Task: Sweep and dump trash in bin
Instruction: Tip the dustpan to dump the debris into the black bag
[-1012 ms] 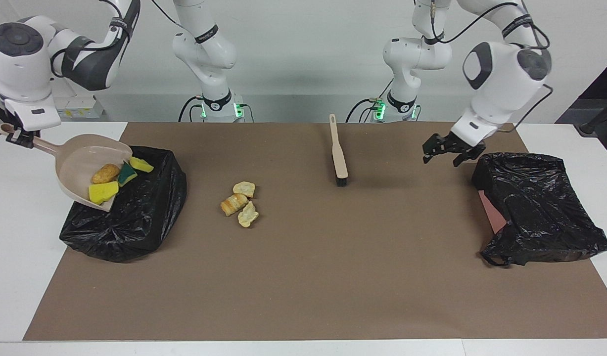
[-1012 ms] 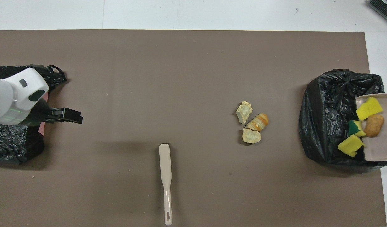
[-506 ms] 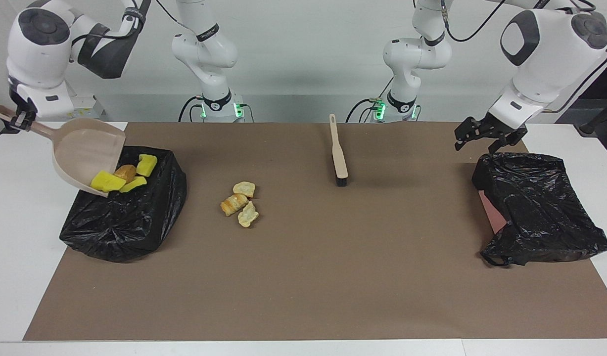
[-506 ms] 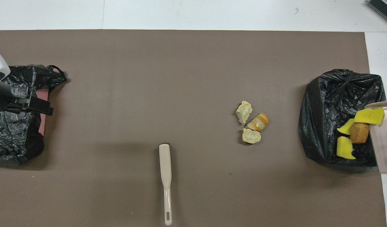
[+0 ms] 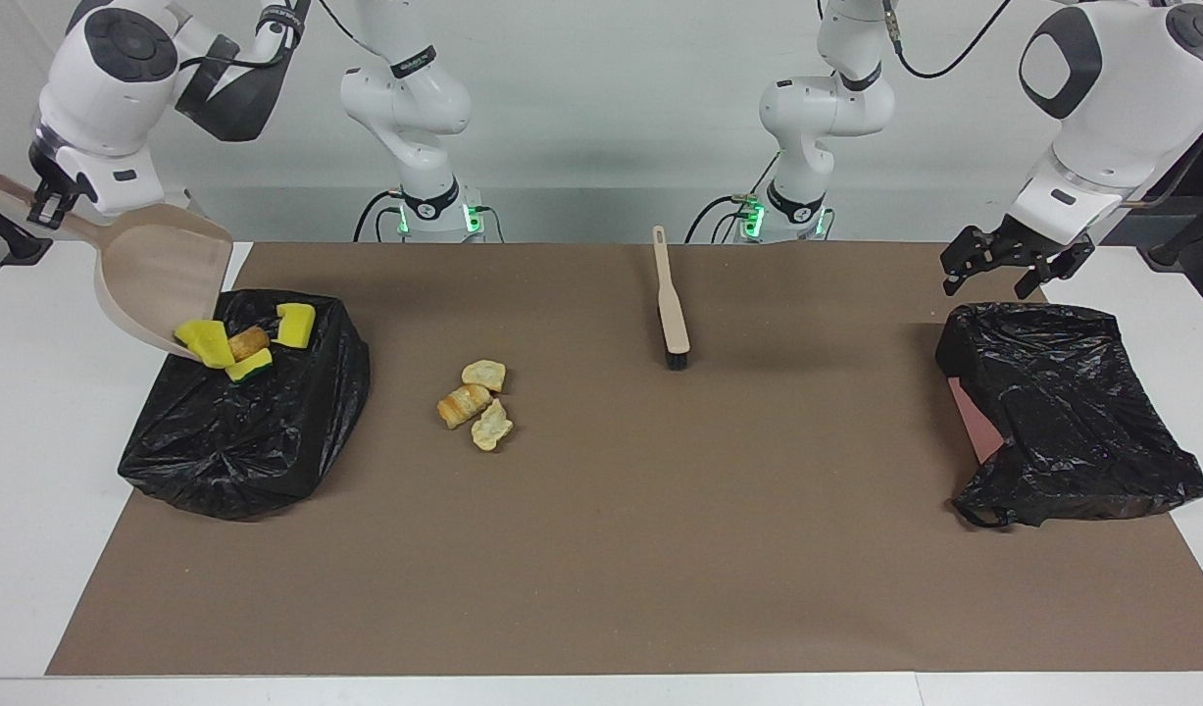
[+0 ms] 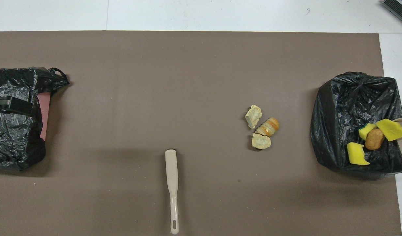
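My right gripper (image 5: 44, 208) is shut on the handle of the beige dustpan (image 5: 160, 279). The pan is tipped steeply, its lip over the black-bagged bin (image 5: 258, 431) at the right arm's end of the table. Trash lies at the lip and on the bag: yellow sponge pieces (image 5: 204, 343) and a brown lump (image 5: 248, 341), seen from above as sponge pieces (image 6: 354, 154) and the lump (image 6: 374, 138). Three more trash scraps (image 5: 476, 402) sit together on the brown mat. My left gripper (image 5: 998, 263) hangs open and empty over a second bagged bin (image 5: 1062, 412).
The beige brush (image 5: 671, 309) with black bristles lies on the mat near the robots, handle toward them, also visible in the overhead view as the brush (image 6: 172, 183). White table shows around the brown mat (image 5: 660, 549).
The right arm has lifted and tipped the dustpan further, and the sponges and brown lump have slid off it onto the bag. My left gripper has risen and drawn back toward the other bin.
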Motion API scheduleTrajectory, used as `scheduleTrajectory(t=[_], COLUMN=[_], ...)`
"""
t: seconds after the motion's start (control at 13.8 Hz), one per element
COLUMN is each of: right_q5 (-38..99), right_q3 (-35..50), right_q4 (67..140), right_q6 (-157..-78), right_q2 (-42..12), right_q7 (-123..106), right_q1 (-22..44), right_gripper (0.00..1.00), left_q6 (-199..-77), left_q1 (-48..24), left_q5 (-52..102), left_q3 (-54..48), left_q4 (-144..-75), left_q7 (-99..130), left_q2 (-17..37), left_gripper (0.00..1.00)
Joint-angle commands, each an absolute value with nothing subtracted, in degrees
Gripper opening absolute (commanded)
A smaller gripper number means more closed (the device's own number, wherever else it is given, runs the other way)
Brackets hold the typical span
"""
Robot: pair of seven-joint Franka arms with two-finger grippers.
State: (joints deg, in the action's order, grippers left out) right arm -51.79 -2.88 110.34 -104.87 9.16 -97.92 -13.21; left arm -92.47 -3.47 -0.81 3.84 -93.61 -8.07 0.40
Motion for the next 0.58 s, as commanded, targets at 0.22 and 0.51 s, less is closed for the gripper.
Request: scheduleTrajectory(t=[0.22, 0.51], right_q5=[-53.79, -51.43], right_q3=[-2.99, -0.80], right_q4=[111.71, 111.27], right_q6=[-102.67, -92.23], right_q2=[11.86, 15.37], right_q7=[-99.05, -97.21], right_q1=[-13.89, -12.31], right_gripper=[0.00, 0.00], left_q6=[-90.02, -87.80], left_q1=[-3.78, -3.78], left_q5=[-1.50, -0.97], left_q3=[3.60, 3.60], left_q4=[-92.21, -90.70], left_q7=[-7.21, -6.77], left_q2=[-0.18, -0.17], left_gripper=[1.00, 1.00])
